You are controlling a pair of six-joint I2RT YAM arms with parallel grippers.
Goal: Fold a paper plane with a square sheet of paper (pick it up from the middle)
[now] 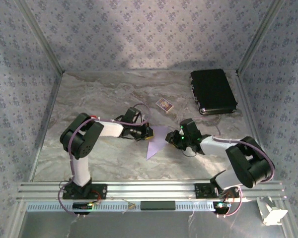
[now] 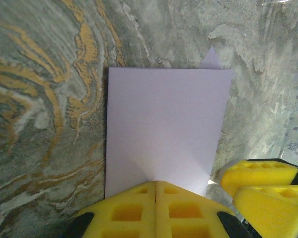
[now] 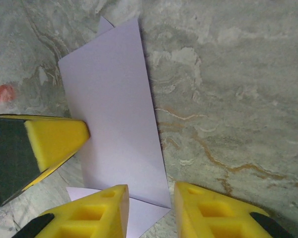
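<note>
Fingers (image 2: 131, 210) of the left gripper (image 2: 155, 188) are pressed together on the near edge of the paper (image 2: 164, 129), pinching it; faint creases fan out from the pinch. Fingers (image 3: 97, 213) of the right gripper (image 3: 151, 188) are spread, one each side of a corner of the paper (image 3: 114, 109), gripping nothing.

**Position.** From above, the paper (image 1: 156, 141) lies flat near the middle of the table (image 1: 89, 94), between the left gripper (image 1: 140, 130) and the right gripper (image 1: 181, 138). It is well apart from the small patterned card (image 1: 164, 104).

**Orientation.** The paper is folded into a tapering shape. Its broad end sits between the two grippers and its narrow tip points toward the arm bases, leaning slightly to the left arm's side. The long axis therefore runs from the far side of the table to the near side, slightly tilted. A small point of a lower layer shows past one edge in both wrist views.

**Risks, as judged.**
- The sheet is thin and held at one edge only, so a pull or lift by the left gripper could crumple or tear it at the pinch.
- The same pull could drag the layers out of line.
- If the right fingers close or press off the fold line, they could set a crooked crease or push the sheet sideways.
- The two grippers work close together, so a small misjudged move could bring their fingers into contact.
</note>
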